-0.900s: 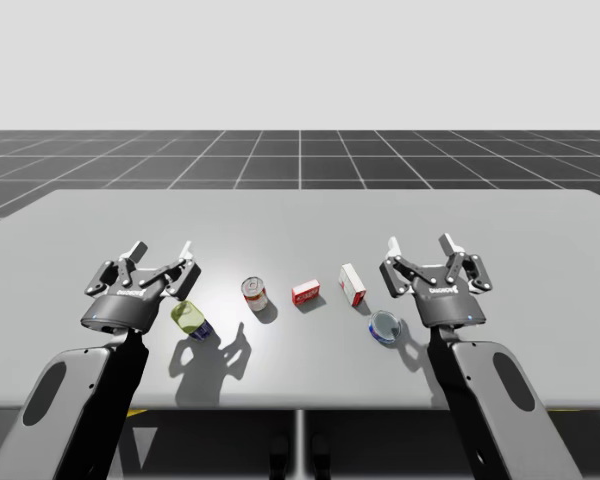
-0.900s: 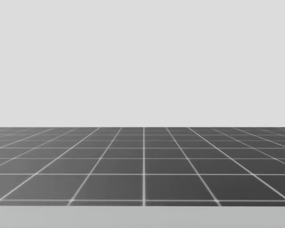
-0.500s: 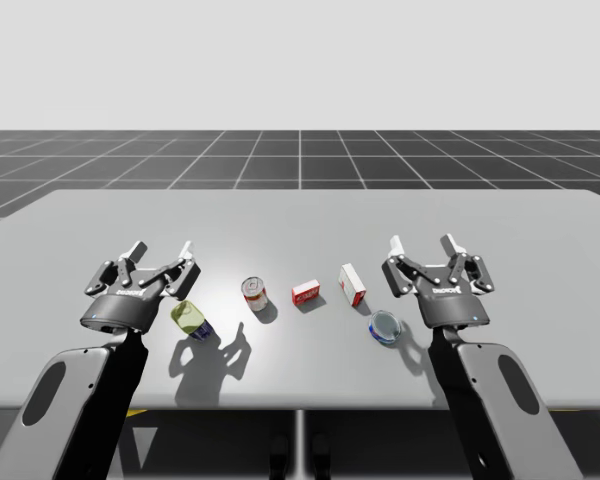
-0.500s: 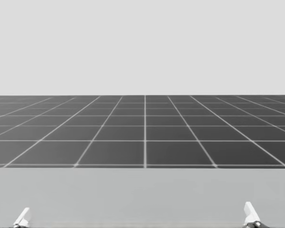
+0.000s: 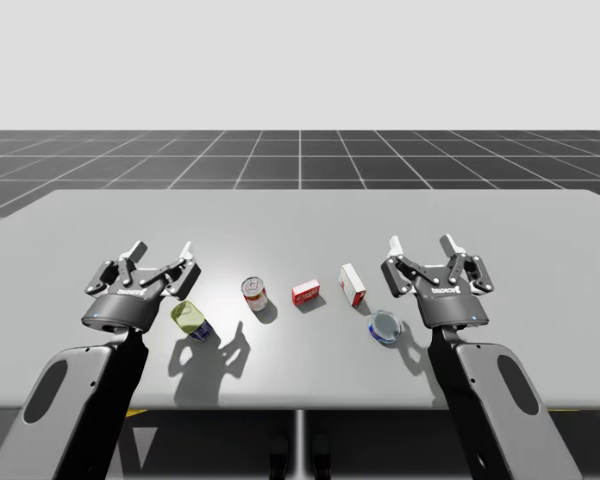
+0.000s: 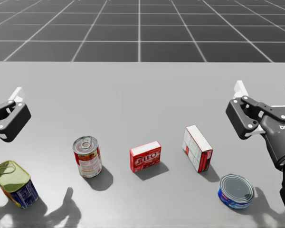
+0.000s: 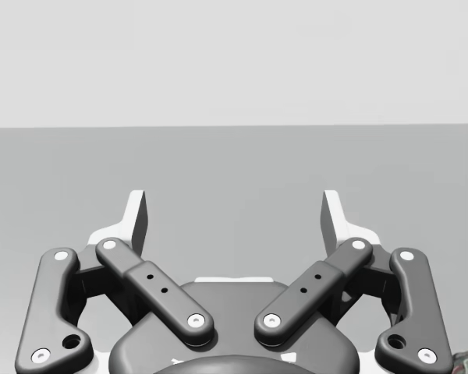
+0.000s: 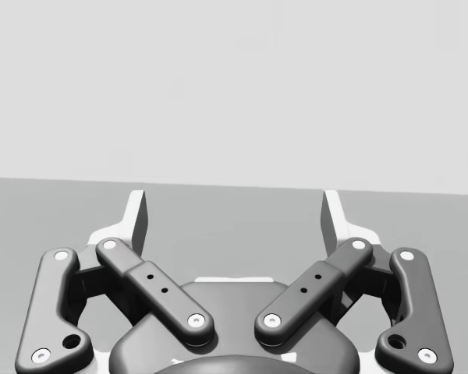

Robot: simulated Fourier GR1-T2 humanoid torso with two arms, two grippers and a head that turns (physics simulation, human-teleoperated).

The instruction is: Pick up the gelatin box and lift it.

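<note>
The gelatin box (image 5: 305, 292) is a small red box standing on its edge near the middle of the grey table (image 5: 300, 215); the head view has the box (image 6: 145, 156) between a red can and a taller red-and-white box. My left gripper (image 5: 162, 250) hovers open well to its left, and my right gripper (image 5: 420, 243) hovers open to its right. In the left wrist view my left gripper (image 7: 235, 210) has nothing between its fingers. In the right wrist view my right gripper (image 8: 235, 210) likewise holds nothing. Neither gripper touches the box.
A red can (image 6: 87, 156) stands upright left of the gelatin box. A red-and-white box (image 6: 197, 147) stands on its right. A green-topped tin (image 6: 13, 183) lies under my left gripper. A flat blue can (image 6: 236, 191) sits beneath my right gripper.
My head has turned downward, from the far floor grid to the table with its objects. Both arms and all objects have stayed in place.
</note>
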